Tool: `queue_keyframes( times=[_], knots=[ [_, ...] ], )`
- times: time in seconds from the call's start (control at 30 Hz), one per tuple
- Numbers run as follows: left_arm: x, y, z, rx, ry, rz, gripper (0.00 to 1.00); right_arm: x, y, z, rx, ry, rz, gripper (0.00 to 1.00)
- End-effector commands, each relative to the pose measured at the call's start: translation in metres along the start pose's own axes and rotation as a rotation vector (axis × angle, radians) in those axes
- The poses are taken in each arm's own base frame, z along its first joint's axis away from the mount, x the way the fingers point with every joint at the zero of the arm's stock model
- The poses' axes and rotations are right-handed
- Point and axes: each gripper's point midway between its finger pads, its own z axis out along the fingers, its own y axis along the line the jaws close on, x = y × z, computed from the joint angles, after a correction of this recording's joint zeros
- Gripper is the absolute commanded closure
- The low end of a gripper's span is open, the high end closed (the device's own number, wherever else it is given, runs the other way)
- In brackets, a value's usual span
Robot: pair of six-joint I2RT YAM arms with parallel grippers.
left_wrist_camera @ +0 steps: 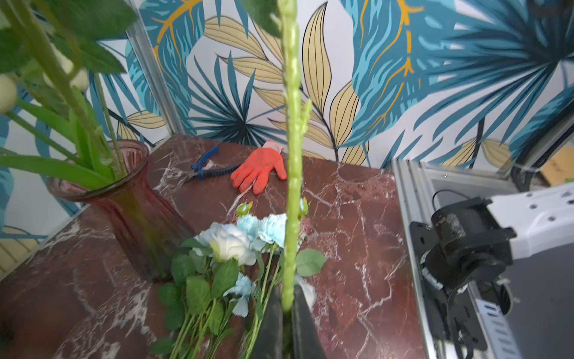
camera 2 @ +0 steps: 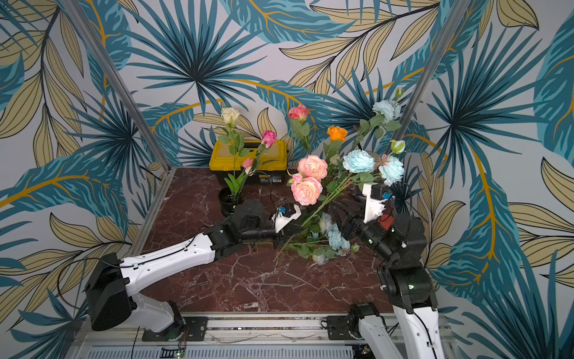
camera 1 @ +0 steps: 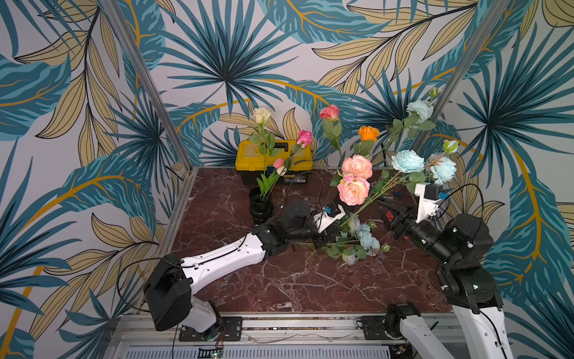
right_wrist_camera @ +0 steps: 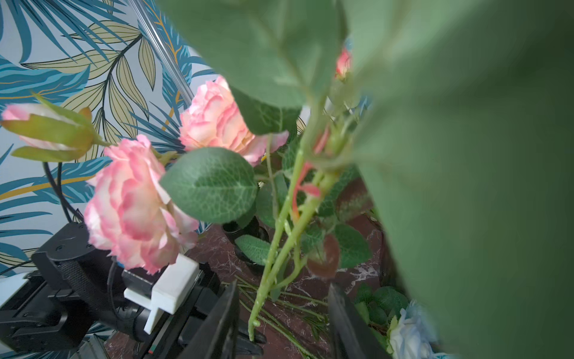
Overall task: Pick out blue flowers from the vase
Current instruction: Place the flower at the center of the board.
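Stems of the blue flowers (camera 1: 407, 161) look stiff and light, blooms soft, so grip low on bare stem. Your left tool (left_wrist_camera: 287, 292) clenches one stem (left_wrist_camera: 292, 155), blooms aloft; your right tool (right_wrist_camera: 283, 285) gapes around it; others lie on the desk (camera 1: 279, 279)

The left arm (camera 1: 223, 258) and right arm (camera 1: 462, 248) were clad in screw-dotted white shells with black joints. Thin black cables (camera 1: 119, 283) were looped alongside. White camera mounts (camera 1: 426, 205) were fitted at the wrists. The left claw (left_wrist_camera: 287, 295) and right claw (right_wrist_camera: 283, 290) were finished black.
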Motion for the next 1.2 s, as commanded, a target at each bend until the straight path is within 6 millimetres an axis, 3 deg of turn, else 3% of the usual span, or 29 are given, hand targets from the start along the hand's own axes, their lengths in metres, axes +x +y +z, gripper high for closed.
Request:
queue_keyframes(
  times=[0.0, 0.17, 0.4, 0.6, 0.83, 1.0, 1.17],
  knots=[
    [0.012, 0.0, -0.008, -0.037, 0.071, 0.089, 1.0, -0.009, -0.002, -0.01, 0.048, -0.025, -0.036, 0.54],
    [0.039, 0.003, -0.011, -0.069, 0.202, 0.159, 1.0, -0.018, -0.004, -0.017, 0.088, -0.045, -0.065, 0.54],
    [0.111, 0.022, -0.021, -0.15, 0.525, 0.255, 1.0, -0.03, -0.005, -0.017, 0.109, -0.062, -0.078, 0.54],
    [0.161, 0.046, -0.035, -0.25, 0.707, 0.272, 1.0, -0.025, -0.013, -0.005, 0.118, -0.048, -0.066, 0.54],
    [0.197, 0.083, -0.052, -0.321, 0.814, 0.235, 1.0, -0.014, -0.019, 0.01, 0.102, -0.013, -0.044, 0.54],
    [0.194, 0.098, -0.053, -0.341, 0.776, 0.204, 1.0, -0.007, -0.025, 0.02, 0.101, 0.001, -0.037, 0.54],
    [0.207, 0.107, -0.048, -0.332, 0.813, 0.216, 1.0, -0.002, -0.034, 0.03, 0.114, 0.017, -0.029, 0.54]
  ],
)
